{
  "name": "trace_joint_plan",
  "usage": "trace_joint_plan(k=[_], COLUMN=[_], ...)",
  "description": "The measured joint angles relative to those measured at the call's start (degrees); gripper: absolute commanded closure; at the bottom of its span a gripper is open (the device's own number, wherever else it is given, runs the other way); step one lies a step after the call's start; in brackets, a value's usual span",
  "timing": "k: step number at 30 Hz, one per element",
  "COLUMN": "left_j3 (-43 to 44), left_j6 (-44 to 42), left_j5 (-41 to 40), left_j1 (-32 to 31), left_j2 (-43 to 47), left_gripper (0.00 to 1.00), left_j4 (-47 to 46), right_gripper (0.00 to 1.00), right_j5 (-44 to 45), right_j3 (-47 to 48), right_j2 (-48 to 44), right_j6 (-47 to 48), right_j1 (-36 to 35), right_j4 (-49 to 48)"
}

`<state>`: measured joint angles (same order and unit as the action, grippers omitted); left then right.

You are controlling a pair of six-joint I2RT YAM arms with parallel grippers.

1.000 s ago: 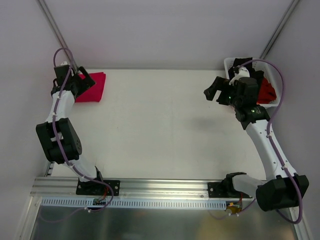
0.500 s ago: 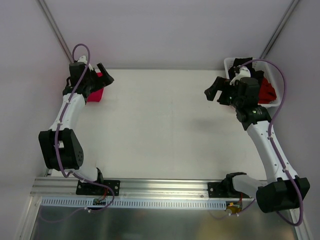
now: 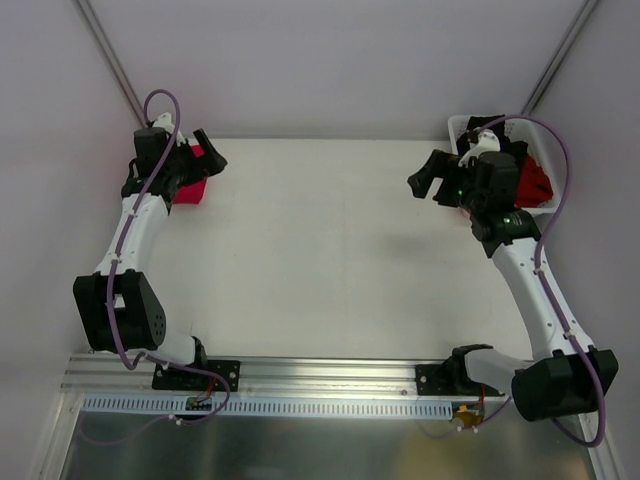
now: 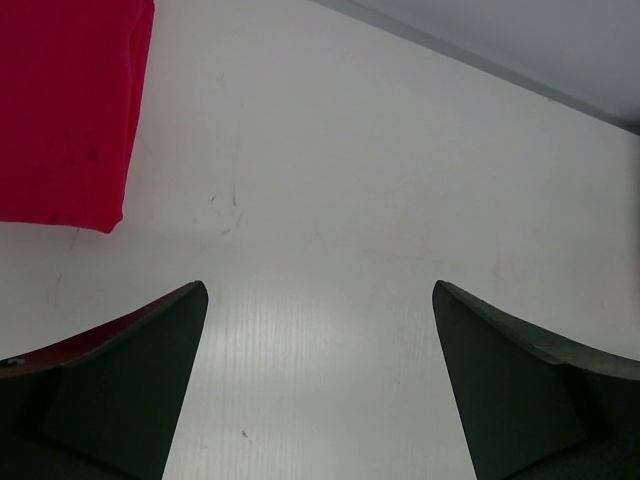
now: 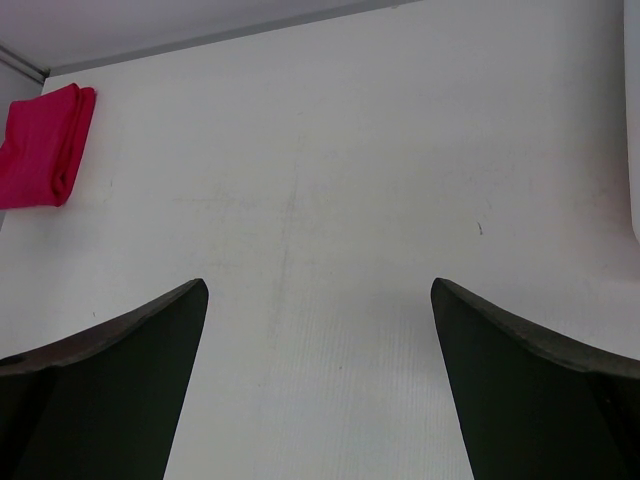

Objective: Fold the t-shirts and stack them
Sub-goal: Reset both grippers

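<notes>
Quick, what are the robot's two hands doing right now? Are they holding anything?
Left hand: open, holding nothing.
Right hand: open, holding nothing.

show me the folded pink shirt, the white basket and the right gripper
folded pink shirt (image 5: 42,148): right wrist view, middle of the folded cloth
white basket (image 3: 455,124): top external view, far left corner of its rim
right gripper (image 5: 318,290): right wrist view, midway between its open fingertips

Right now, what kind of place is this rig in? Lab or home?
Most likely a lab test cell, not a home: a white table boxed in by pale walls, left arm and right arm bolted to an aluminium rail, and staged laundry, a folded crimson t-shirt and a white basket of shirts.
</notes>
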<state>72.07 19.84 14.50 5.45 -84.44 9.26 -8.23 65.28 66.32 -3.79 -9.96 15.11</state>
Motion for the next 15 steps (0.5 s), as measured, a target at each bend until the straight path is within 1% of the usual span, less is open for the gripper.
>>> trace_joint_plan(k=[7,10,12,15], left_j3=[-1.53,-1.73,-1.95,-3.72], left_j6=[0.26,2.51,4.61,6.93], left_j5=[1.42,1.53,1.33,-1.18], left_j1=[0.00,0.00,-0.17,-0.70], left_j2=[0.48,0.48,0.57,1.60], left_gripper=[0.03,0.06,0.07,0.08], left_j4=[0.04,0.13,-0.07,-0.57], right_gripper=[0.01,0.01,0.01,0.01], right_j5=[-0.26,-0.70,-1.38,-2.60], right_j3=[0.09,0.00,-0.20,-0.37], right_j2=[0.50,0.92,1.60,3.54], right_j6=[0.02,-0.02,-0.02,-0.04], right_j1=[-0.02,-0.02,-0.02,-0.02], right_j4=[-1.79,-4.26,-6.60,-9.44])
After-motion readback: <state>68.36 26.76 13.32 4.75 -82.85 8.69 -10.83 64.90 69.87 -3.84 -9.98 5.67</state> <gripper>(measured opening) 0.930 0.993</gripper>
